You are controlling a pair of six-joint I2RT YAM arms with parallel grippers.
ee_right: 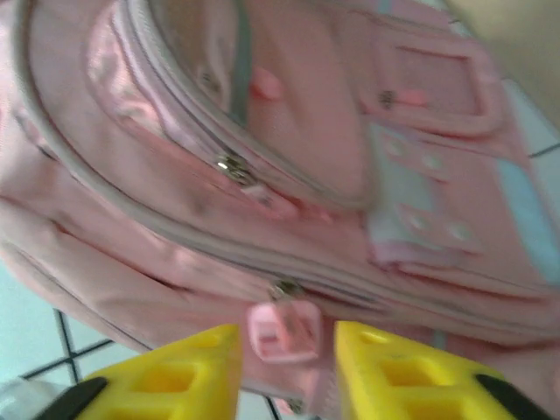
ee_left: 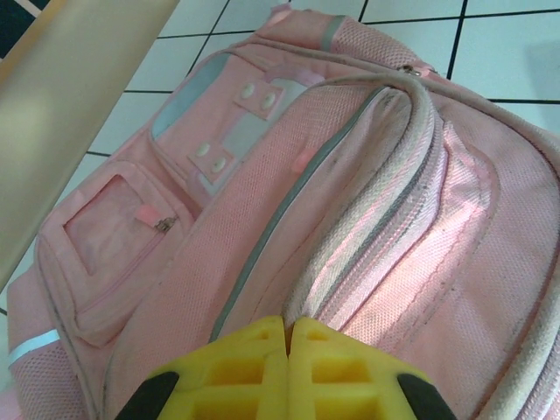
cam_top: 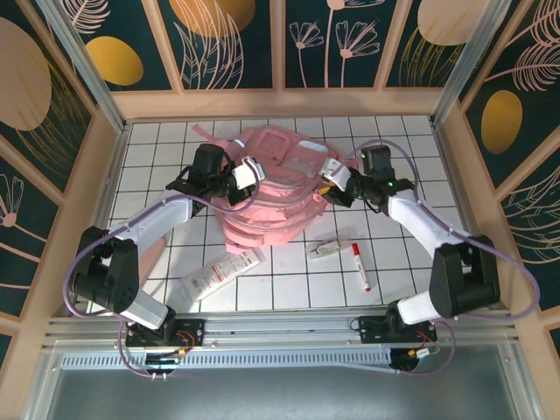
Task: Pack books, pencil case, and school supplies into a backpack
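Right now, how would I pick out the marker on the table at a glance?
Start at the pink backpack in the middle of the tiled table, then look toward the near edge on the right arm's side. Two small things lie there: the marker is the nearer, a slim white stick with a red cap, not the pale flat packet beside it.

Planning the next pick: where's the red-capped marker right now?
Top view: the marker lies on the table, right side, nearer the arm bases than the backpack, just beside a small pale item to its upper left.
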